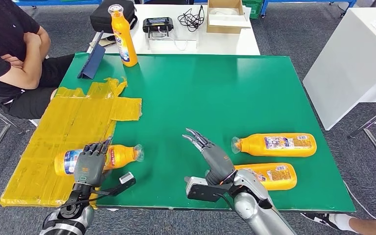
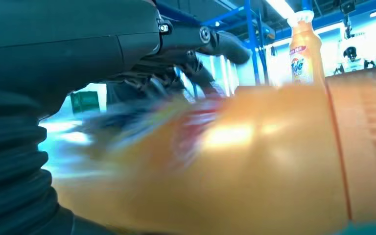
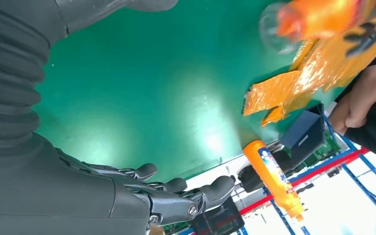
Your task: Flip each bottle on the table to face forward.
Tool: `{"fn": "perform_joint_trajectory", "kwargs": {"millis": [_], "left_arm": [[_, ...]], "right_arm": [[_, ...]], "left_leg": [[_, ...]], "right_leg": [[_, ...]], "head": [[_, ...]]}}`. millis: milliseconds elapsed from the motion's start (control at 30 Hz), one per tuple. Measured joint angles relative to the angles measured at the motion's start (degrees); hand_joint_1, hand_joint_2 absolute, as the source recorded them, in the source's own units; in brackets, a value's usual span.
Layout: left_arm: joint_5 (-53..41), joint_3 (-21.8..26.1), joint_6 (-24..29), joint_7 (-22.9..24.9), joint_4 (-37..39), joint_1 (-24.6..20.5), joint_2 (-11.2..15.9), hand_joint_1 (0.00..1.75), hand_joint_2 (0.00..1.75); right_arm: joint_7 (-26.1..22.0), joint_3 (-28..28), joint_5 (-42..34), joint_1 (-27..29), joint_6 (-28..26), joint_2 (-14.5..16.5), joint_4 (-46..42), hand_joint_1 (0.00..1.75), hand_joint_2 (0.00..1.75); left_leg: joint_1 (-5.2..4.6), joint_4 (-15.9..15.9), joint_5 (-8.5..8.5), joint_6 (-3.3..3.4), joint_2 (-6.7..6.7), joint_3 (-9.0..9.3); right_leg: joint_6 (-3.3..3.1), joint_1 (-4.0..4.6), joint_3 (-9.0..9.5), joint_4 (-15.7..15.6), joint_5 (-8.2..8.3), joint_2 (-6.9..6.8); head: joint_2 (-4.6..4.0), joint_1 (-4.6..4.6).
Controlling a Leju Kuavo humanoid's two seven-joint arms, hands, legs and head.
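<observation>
Lying bottle (image 1: pixel 100 157) sat on the yellow tape patch (image 1: pixel 63 142), near table's (image 1: pixel 215 93) front-left edge; left hand (image 1: pixel 91 164) hovered just over it, fingers open. Right hand (image 1: pixel 210 154) hovered w/ fingers spread, holding nothing, beside two more lying bottles (image 1: pixel 274 145).

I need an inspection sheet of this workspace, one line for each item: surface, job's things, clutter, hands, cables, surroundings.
Surface: green table, with yellow taped sheeting over its left part.
Job's things: one bottle upright at the far edge; two bottles lying on the right; one bottle lying on the sheeting.
Clutter: blue folder at the far left.
Hands: left hand just above the lying bottle, fingers open; right hand empty, fingers spread.
Cables: black coil on the white table behind.
Surroundings: seated person, arms folded; cardboard box.
</observation>
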Motion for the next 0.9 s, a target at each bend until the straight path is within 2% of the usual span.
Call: {"fn": "perform_joint_trajectory", "kwargs": {"millis": [133, 433, 533, 633, 700, 767, 833, 900], "left_arm": [[0.0, -2.0, -1.1, 1.7, 2.5, -1.7, 1.0, 0.0, 1.75], [0.0, -6.4, -7.5, 6.7, 6.9, -4.8, 3.4, 0.0, 1.75], [2.2, -6.2, -5.1, 4.3, 7.0, -4.7, 3.6, 0.0, 1.75], [8.7, -4.8, -2.6, -1.7, 5.7, -3.5, 3.6, 0.0, 1.75], [16.0, -3.5, -2.4, -7.7, 3.6, -2.1, 3.3, 0.0, 0.87], [26.8, -1.9, -4.4, -15.6, 0.8, -0.3, 2.9, 0.0, 0.0], [38.4, -0.2, -8.7, -22.8, -2.6, 1.3, 2.1, 0.0, 0.0], [47.6, 1.7, -13.8, -27.3, -5.8, 2.3, 1.3, 0.0, 0.0]], "right_arm": [[-0.1, -0.6, 0.5, 0.7, -0.1, 0.0, -0.4, 0.0, 1.75], [-0.3, -3.1, 3.2, 5.3, -1.1, -0.4, -4.4, 0.0, 1.75], [-0.3, -3.7, 4.1, 6.9, -1.3, -0.7, -6.1, 0.0, 1.75], [-0.3, -4.3, 4.5, 7.9, -1.6, -1.2, -7.4, 0.0, 1.75], [-0.2, -4.7, 4.5, 8.5, -1.7, -1.7, -8.2, 0.0, 1.75], [0.1, -5.0, 4.7, 9.0, -1.5, -2.5, -8.9, 0.0, 1.75], [0.8, -5.2, 4.9, 9.5, -0.9, -3.7, -9.4, 0.0, 1.75], [1.5, -5.6, 5.2, 9.8, 0.0, -5.0, -9.6, 0.0, 1.75]], "left_leg": [[0.0, 0.0, 0.0, 0.0, 0.0, 0.04], [0.0, -0.1, 0.0, -0.01, -0.28, 0.36], [0.02, -0.1, 0.02, -0.04, -0.22, 0.43], [0.04, -0.1, 0.06, -0.08, -0.21, 0.44], [0.04, 0.0, 0.08, -0.08, -0.22, 0.41], [0.03, 0.0, 0.08, -0.08, -0.22, 0.33], [0.01, 0.0, 0.08, -0.08, -0.22, 0.24], [-0.03, 0.0, 0.08, -0.07, -0.23, 0.17]], "right_leg": [[0.0, -0.01, 0.08, 0.0, 0.0, 0.0], [-0.01, -0.14, 0.48, 0.0, -0.01, -0.18], [-0.03, -0.15, 0.52, 0.0, 0.0, -0.15], [-0.03, -0.14, 0.5, 0.0, 0.01, -0.15], [-0.03, -0.13, 0.42, 0.0, 0.0, -0.15], [-0.03, -0.12, 0.31, 0.0, 0.0, -0.15], [-0.03, -0.11, 0.24, 0.0, 0.0, -0.15], [-0.02, -0.12, 0.21, 0.0, 0.0, -0.16]], "head": [[0.0, 0.0], [0.0, 0.0], [0.0, -0.01], [0.0, -0.01], [0.0, -0.01], [0.0, 0.0], [0.0, 0.0], [0.0, 0.02]]}}
